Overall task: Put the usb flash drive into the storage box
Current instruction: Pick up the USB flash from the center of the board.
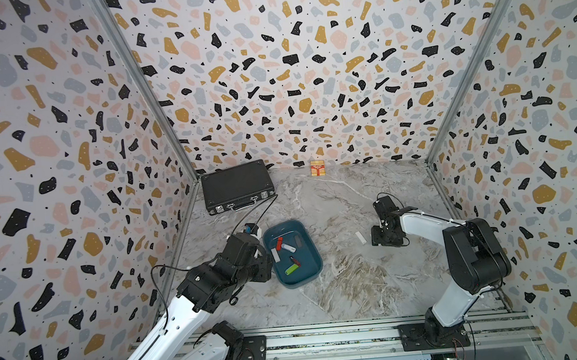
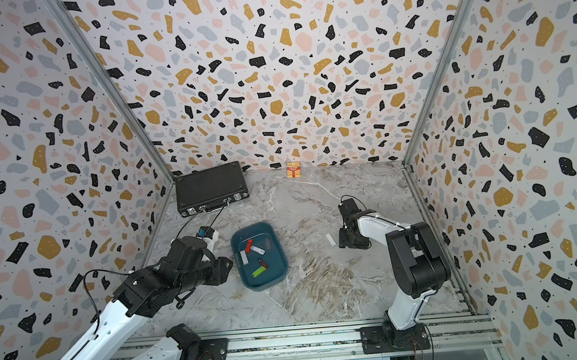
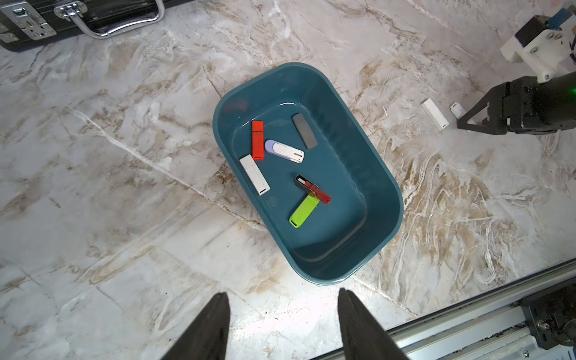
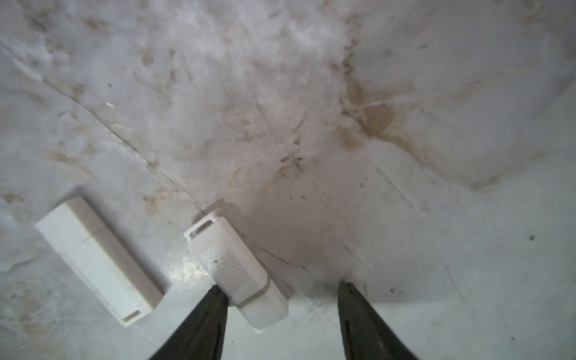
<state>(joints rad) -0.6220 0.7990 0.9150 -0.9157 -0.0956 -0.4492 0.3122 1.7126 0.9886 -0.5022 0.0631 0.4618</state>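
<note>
My right end effector (image 4: 280, 286) is down close to the surface (image 4: 311, 109) with its jaws apart and nothing clamped. The textured white usb flash drive (image 4: 230, 258) lies partly between the jaws. It rests against one finger (image 4: 205, 311) while the other finger stands clear of it, so this is a straddle and not a grip. I judge I am low and spread like this because the drive is thin and flat, and the tips must reach down along its long sides before they close. The drive sits skewed across the gap, so closing now could push it sideways instead of pinching it.

The plain white usb flash drive (image 4: 99, 258) lies just outside that same finger, near the textured one but not touching it. That closeness is why I come in narrow, so that I do not nudge it.

My left end effector (image 3: 283, 296) is open and empty, raised above the surface. The storage box (image 3: 385, 199) lies just ahead of its tips. Six drives (image 3: 257, 140) lie flat and scattered on the box floor, so most of the job looks done. From my right end effector the box lies well off to the side, toward my left arm, so the carry will cross bare surface.
</note>
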